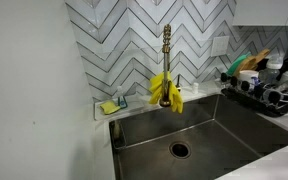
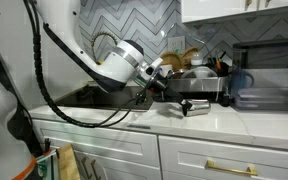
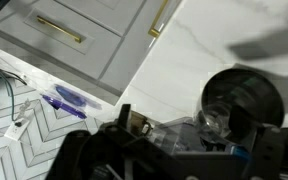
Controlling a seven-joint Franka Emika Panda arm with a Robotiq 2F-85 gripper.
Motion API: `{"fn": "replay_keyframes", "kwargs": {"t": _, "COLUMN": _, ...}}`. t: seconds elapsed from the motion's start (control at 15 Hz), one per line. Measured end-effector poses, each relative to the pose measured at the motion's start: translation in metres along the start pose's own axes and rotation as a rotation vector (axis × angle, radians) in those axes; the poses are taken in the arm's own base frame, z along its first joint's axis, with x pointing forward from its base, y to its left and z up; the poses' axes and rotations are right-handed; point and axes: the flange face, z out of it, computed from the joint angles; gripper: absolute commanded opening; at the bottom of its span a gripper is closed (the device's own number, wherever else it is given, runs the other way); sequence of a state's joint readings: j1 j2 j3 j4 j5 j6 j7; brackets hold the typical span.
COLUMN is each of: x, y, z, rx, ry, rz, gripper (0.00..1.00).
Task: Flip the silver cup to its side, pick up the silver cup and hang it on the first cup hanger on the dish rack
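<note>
1. In an exterior view the robot arm (image 2: 94, 60) comes in from the upper left of the frame and bends down toward the centre, over the white counter (image 2: 254, 120)
2. The gripper (image 2: 160, 84) hangs just above the counter at mid-frame; in the wrist view the gripper (image 3: 174, 150) has its two dark fingers (image 3: 72, 152) spread wide apart along the bottom edge, jaws open and holding nothing
3. The silver cup (image 2: 196, 106) rests on the counter just right of centre, with one finger of the claw inside its mouth, and seems to lie on its side with its dark mouth toward the left of the frame
4. In the wrist view the silver cup (image 3: 239, 105) sits at centre right, its round opening facing the camera, on the pale marble surface
5. The dish rack (image 2: 199, 85) stands just behind the cup, loaded with dishes; in an exterior view the dish rack (image 1: 264, 95) fills the right edge of the frame
6. The brass faucet (image 1: 167, 60) rises at centre above the steel sink (image 1: 199, 135), with yellow gloves (image 1: 166, 92) draped on it
7. A small white soap tray (image 1: 112, 106) sits at left of the sink
</note>
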State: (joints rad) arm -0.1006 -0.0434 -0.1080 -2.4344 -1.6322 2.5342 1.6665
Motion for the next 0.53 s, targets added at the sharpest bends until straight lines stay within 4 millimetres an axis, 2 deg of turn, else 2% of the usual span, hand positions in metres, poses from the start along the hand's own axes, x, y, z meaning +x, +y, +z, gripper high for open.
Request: {"fn": "replay_keyframes", "kwargs": {"t": 0.53, "x": 0.026, "y": 0.015, "z": -0.01, "rx": 0.107, "ry": -0.181, "rz": 0.039, "gripper": 1.0}}
